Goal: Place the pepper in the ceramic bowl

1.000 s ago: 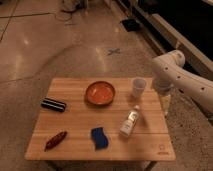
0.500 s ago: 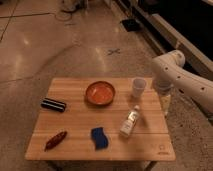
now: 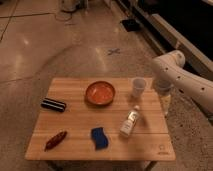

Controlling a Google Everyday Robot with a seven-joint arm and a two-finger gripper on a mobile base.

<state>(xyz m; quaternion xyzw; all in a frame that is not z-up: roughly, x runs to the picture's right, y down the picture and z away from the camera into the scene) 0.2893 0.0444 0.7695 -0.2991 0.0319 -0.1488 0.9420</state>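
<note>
Pepper: lies flat near the front-left corner of the worktop, close to the front edge and untouched. The ceramic bowl sits empty toward the far middle, well apart from it.

Change over the last second: none. Pepper, bowl and my arm sit exactly as before, so the task has not started and the reach is still to be made.

Gripper: hangs off the right edge of the worktop, beside the clear cup. My fingers are spread and hold nothing.

Room: the blue sponge lies just right of the pepper, and the black ribbed bar lies behind it. The small bottle lies between me and the target. I judge a high crossing safest, then a descent from above. The lane from pepper to bowl looks open.
</note>
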